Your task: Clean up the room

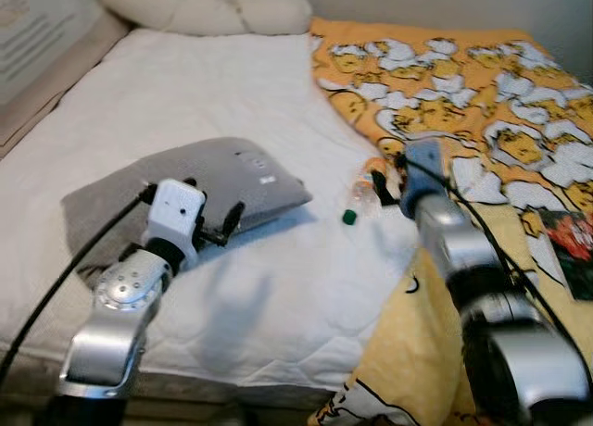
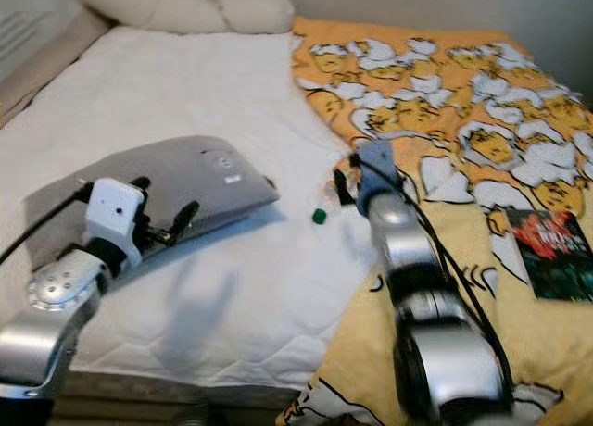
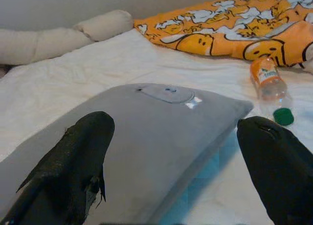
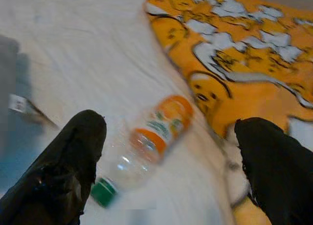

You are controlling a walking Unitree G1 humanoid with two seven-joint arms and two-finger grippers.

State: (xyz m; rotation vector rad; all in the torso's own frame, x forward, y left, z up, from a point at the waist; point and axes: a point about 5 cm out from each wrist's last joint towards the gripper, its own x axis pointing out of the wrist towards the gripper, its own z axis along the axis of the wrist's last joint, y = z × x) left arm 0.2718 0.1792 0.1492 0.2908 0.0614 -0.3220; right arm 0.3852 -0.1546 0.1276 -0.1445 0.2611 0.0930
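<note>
Bottle of clear plastic with an orange label and green cap point(image 4: 146, 146) lies on the white bed point(image 1: 232, 83) between the right end effector point(image 4: 166, 181)'s wide-apart fingers, light, slippery, best gripped mid-body.

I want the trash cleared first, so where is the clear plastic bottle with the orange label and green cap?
The clear plastic bottle lies on the white mattress beside the orange patterned blanket's edge, under the open right gripper.
</note>
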